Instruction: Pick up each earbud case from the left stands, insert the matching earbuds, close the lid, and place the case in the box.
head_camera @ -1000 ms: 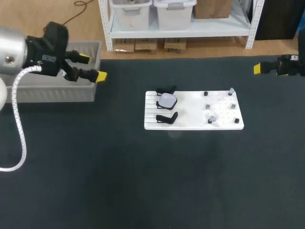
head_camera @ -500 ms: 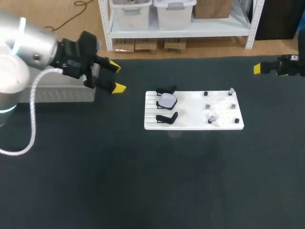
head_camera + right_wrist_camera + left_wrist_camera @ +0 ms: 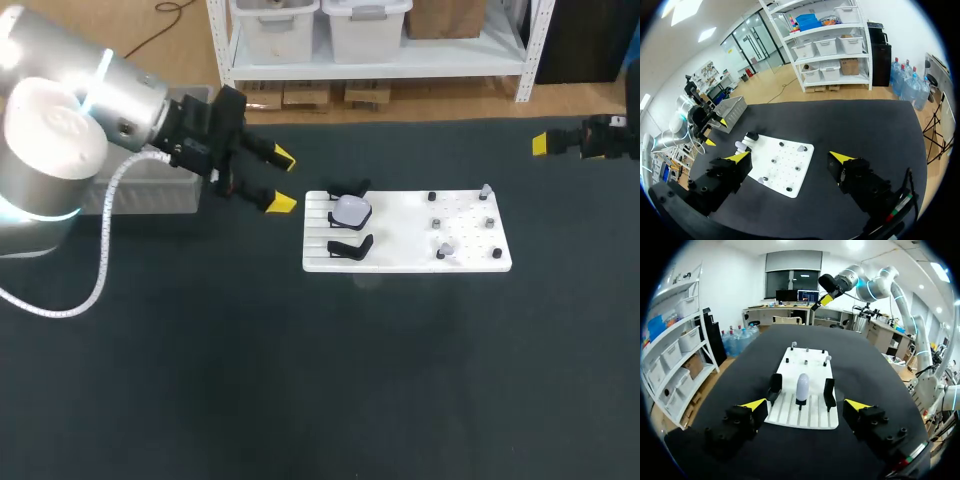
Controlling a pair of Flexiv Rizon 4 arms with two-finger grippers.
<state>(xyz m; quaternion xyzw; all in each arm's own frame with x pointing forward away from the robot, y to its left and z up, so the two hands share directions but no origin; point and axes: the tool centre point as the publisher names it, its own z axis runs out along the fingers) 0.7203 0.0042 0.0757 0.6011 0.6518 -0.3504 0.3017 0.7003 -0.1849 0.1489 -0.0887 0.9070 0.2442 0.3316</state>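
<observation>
The left gripper (image 3: 283,180) is held open above the dark table (image 3: 300,380), its yellow-tipped fingers spread wide with nothing between them, at about ten o'clock from the table's middle in the head view. A white board (image 3: 470,262) is set just past the gripper, at its three o'clock, near the table's centre. On the slotted end of the board nearest the gripper, a pale earbud case (image 3: 351,209) is seated between two black stands (image 3: 350,188), one at its twelve o'clock and one at its six o'clock. In the left wrist view the case (image 3: 802,386) is seen upright at twelve o'clock of the open fingers, flanked by the stands (image 3: 829,391), and is not touched by the gripper (image 3: 805,404). Small pegs (image 3: 440,253) are scattered over the other half of the board; what is carried on them is too small to be told. A grey box (image 3: 140,196) is partly hidden behind the left arm, at nine o'clock of the board. The right gripper (image 3: 790,156) is kept open and empty, well apart from the board, at two o'clock of it by the table's far right edge.
</observation>
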